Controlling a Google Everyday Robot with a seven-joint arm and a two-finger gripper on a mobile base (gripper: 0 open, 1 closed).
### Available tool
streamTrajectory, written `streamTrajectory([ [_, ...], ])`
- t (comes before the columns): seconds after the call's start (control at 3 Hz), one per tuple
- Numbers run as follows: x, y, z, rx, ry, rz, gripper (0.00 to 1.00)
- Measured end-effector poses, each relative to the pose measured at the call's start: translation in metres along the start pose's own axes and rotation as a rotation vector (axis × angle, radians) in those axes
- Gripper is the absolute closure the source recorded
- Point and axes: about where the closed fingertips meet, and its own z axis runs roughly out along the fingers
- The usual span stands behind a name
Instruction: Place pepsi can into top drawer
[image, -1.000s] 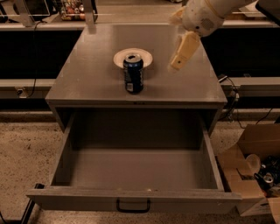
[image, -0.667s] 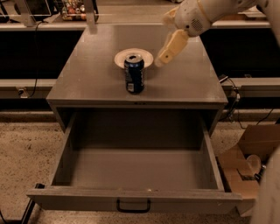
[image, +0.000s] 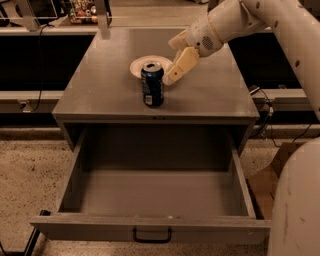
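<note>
1. Camera view: the gripper (image: 178, 66) has come down and leftward from the upper right of the frame over the last second. It now sits just right of the pepsi can (image: 152, 84), over the edge of the white bowl (image: 139, 66).
2. Gripper carries nothing; it is set wide open.
3. Pepsi can is unmoved, upright on the cabinet top (image: 215, 95) at upper centre.
4. Top drawer (image: 150, 228) stands pulled out and bare across the lower frame.
5. Judgement: approach nearly complete; grasp not yet made.
</note>
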Motion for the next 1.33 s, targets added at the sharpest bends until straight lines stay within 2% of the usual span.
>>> streamTrajectory([
  [0.33,-0.003,0.009,0.026,-0.053,-0.012,0.003,0.0],
  [0.67,0.002,0.003,0.045,-0.044,-0.031,0.001,0.18],
  [1.0,-0.001,-0.011,0.058,-0.019,-0.05,-0.01,0.42],
  [1.33,-0.007,-0.013,0.059,-0.043,-0.089,-0.022,0.64],
])
